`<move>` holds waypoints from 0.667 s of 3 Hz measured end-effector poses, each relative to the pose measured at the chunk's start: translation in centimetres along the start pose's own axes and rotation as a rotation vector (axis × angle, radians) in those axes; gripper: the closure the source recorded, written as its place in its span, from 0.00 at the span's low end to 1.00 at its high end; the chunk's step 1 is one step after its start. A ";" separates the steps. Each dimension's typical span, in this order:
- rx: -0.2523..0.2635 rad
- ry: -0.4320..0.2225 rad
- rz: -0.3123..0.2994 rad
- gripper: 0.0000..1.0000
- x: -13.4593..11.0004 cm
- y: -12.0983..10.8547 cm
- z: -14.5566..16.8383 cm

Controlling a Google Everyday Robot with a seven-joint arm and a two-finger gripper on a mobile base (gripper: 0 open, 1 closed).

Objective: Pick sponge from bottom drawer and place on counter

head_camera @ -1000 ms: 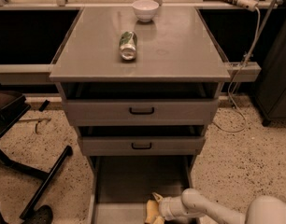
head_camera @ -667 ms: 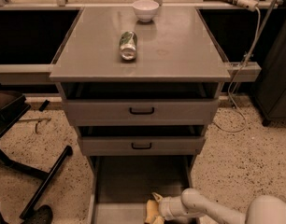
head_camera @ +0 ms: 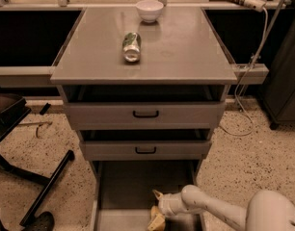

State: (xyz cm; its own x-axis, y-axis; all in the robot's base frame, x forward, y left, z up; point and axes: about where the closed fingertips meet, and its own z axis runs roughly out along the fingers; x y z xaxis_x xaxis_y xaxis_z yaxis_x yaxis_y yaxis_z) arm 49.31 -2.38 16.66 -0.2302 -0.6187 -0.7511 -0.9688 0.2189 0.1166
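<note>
Three grey drawers pulled out below the counter (head_camera: 186, 52), the bottom drawer (head_camera: 126, 189) at lower centre. Low inside it, near the frame's bottom edge, the gripper (head_camera: 155, 207), pale fingers (head_camera: 156, 220) spread apart, clamped on nothing visible. The yellow sponge lies in the bottom drawer, just below the fingers. On the counter, a green-and-silver can (head_camera: 131, 46) on its side, a white bowl (head_camera: 150, 10) behind it. Black chair base (head_camera: 46, 186) at lower left, apart from the drawers.

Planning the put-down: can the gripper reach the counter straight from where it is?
Probably not directly: the gripper is down in the bottom drawer, well below the counter, with the two upper drawers standing part-open in between. It would likely have to lift out first.
</note>
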 end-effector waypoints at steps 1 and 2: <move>0.005 0.008 0.007 0.00 0.2 -1.1 0.4; 0.017 0.010 0.022 0.00 0.9 -1.7 0.4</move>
State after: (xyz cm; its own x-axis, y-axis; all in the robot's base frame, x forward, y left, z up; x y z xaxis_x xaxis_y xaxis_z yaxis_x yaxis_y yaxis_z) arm 50.78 -2.99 15.55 -0.2524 -0.6214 -0.7418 -0.9618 0.2451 0.1219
